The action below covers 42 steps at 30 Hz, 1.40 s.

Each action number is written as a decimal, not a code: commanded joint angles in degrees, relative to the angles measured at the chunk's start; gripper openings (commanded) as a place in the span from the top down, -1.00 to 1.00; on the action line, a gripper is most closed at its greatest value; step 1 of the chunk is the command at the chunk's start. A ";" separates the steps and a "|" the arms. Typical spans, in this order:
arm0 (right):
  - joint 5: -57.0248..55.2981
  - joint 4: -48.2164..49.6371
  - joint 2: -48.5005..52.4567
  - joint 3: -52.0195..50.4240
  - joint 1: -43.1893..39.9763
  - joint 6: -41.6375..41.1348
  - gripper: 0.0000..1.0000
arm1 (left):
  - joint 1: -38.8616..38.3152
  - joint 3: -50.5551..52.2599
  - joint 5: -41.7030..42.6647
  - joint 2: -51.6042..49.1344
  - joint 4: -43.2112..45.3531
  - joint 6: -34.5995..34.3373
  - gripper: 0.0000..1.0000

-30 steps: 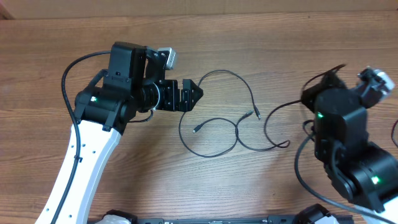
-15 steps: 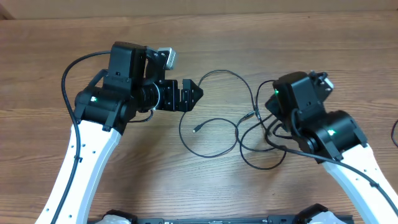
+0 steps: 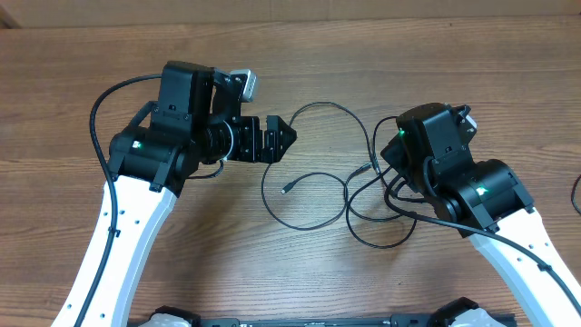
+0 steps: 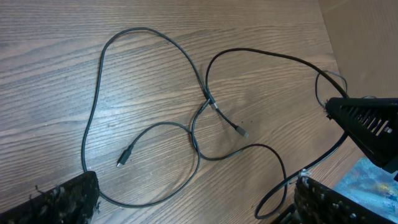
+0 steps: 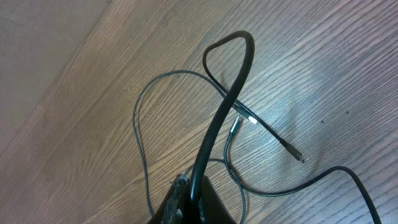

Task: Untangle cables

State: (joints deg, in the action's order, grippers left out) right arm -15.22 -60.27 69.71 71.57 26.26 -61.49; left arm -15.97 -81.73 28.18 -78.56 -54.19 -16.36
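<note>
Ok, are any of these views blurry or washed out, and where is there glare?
Overhead: sharp and evenly lit, the cables casting only faint shadows on the table. Left wrist: sharp too, with a mild sheen on the table at centre. Right wrist: pale glare at upper right, and the gripped cable goes slightly soft close to the lens.

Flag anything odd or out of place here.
The cables cross and hook together near their middle, beside a loose plug end. One of them arches up in a raised loop, pinched in the shut right gripper. Nothing looks spilled or damaged.
</note>
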 commanded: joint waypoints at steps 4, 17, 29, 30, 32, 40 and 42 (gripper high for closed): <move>-0.13 -0.09 -0.46 -1.25 -0.13 -0.44 0.92 | 0.20 -0.92 -0.42 -0.20 0.87 0.52 -0.99; -0.07 1.73 -0.46 -2.97 -0.13 -0.72 0.92 | -3.26 1.73 -2.29 -1.42 -2.10 -0.44 -0.99; 0.44 1.42 -0.46 -2.97 -0.13 -0.70 0.93 | -7.34 7.67 -11.04 -10.05 -2.12 -12.04 -0.94; 0.52 1.42 -0.46 -2.97 -0.13 -0.70 0.92 | -7.48 7.67 -11.04 -10.84 -2.12 -12.66 -0.93; 0.55 1.44 -0.46 -2.97 -0.13 -0.70 0.93 | -7.87 7.67 -11.02 -12.52 -2.14 -14.29 -0.91; 0.55 1.44 -0.46 -2.97 -0.13 -0.70 0.92 | -10.32 7.67 -12.76 -18.67 -3.72 -20.90 -0.81; 0.55 1.46 -0.46 -2.97 -0.13 -0.70 0.92 | -10.45 7.67 -14.36 -19.65 -4.94 -24.68 -0.80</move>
State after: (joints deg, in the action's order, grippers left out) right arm -14.79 -59.13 69.71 68.93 26.26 -61.91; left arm -26.06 -74.30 16.75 -96.92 -58.24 -34.83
